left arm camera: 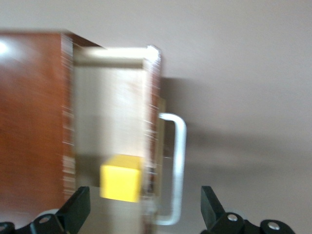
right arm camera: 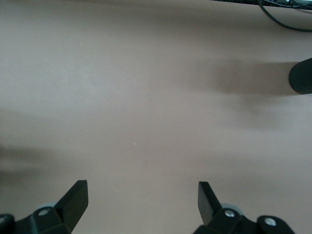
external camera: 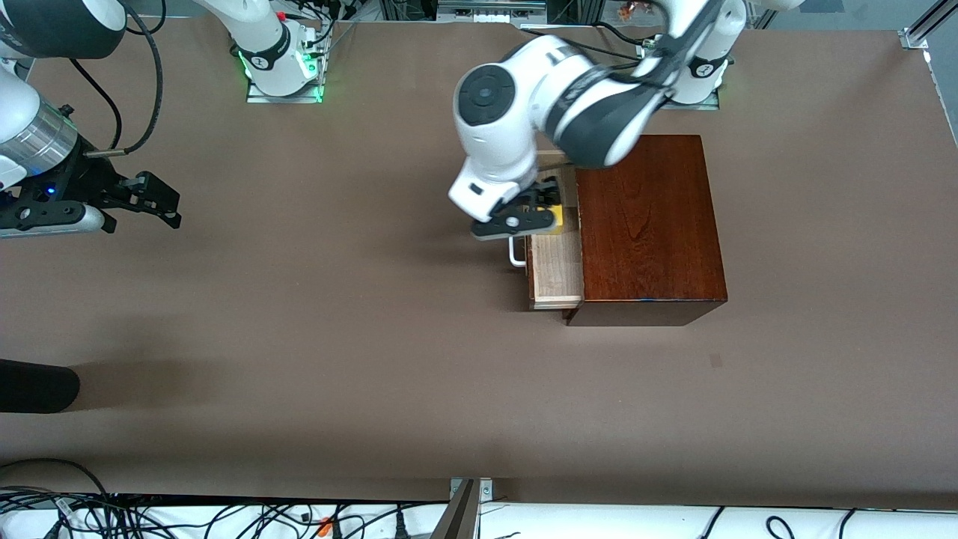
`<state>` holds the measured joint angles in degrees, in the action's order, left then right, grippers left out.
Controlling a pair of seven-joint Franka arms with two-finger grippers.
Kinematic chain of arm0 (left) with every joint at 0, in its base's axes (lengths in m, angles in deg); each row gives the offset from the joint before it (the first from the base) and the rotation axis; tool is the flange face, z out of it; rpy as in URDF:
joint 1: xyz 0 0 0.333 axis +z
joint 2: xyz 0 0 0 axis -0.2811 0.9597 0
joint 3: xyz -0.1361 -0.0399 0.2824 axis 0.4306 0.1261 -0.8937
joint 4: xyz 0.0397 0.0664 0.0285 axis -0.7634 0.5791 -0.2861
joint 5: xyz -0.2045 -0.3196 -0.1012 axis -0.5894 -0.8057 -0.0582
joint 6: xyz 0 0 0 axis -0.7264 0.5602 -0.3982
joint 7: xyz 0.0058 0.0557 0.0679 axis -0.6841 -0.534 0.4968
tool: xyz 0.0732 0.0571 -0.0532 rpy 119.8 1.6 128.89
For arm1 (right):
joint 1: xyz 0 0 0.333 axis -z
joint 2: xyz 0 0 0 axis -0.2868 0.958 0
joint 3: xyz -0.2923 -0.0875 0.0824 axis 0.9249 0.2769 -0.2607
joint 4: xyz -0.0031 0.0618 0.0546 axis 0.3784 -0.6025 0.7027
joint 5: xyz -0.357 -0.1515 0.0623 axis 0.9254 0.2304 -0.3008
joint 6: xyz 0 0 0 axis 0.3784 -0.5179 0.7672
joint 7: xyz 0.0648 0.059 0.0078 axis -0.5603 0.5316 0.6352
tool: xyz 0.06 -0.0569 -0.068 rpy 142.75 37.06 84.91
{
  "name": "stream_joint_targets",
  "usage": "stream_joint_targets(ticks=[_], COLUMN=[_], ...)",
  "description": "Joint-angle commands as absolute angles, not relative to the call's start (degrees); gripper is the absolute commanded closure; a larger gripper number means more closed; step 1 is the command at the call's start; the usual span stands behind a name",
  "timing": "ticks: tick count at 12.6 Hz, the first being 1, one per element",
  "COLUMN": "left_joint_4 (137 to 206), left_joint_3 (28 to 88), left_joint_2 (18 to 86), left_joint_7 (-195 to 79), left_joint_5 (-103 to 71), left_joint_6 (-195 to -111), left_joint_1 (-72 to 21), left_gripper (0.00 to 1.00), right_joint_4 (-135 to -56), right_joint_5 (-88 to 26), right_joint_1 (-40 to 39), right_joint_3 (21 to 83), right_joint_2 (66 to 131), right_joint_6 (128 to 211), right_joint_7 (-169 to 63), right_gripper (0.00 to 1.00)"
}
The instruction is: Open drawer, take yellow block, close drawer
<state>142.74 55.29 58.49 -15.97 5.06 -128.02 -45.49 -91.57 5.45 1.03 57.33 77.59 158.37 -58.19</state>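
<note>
Your left hand (external camera: pixel 540 206) is hovering spread wide over the pulled-out drawer (external camera: pixel 556 271), near the surface's edge by the robots' bases, well above the block (left arm camera: pixel 121 177) lying inside, while your right hand (external camera: pixel 153 198) is waiting, also wide.

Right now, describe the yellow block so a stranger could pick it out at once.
Find the glossy mahogany box toward the left arm's end of the table. Its pale wood drawer stands pulled out, with the open left gripper over it. The yellow block sits in that tray near the white handle, the only bright yellow thing there.
</note>
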Motion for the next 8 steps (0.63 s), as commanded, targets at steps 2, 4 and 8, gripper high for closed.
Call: stream_joint_targets(ticks=[2,4,8], left_joint_4=[143.0,143.09,145.62], left_joint_3=[55.87,56.14,55.18], left_joint_2=[51.46,48.73,42.77], left_joint_7=[-31.44,-40.49,-52.36], left_joint_5=[3.52,3.34,-0.07], left_joint_6=[-120.64,-117.39,-114.56], left_joint_1=[-35.51,-30.58,-23.29], left_gripper=[0.0,0.0,0.0], right_joint_4=[-90.61,-90.52,-89.55], right_joint_5=[4.43,4.6,4.52], right_joint_1=[1.11,1.02,0.24], right_joint_3=[56.55,53.06,47.06], right_joint_2=[77.7,77.35,78.75], right_joint_6=[157.58,155.57,156.0], right_joint_7=[-57.57,-57.82,-57.04], right_gripper=[0.0,0.0,0.0])
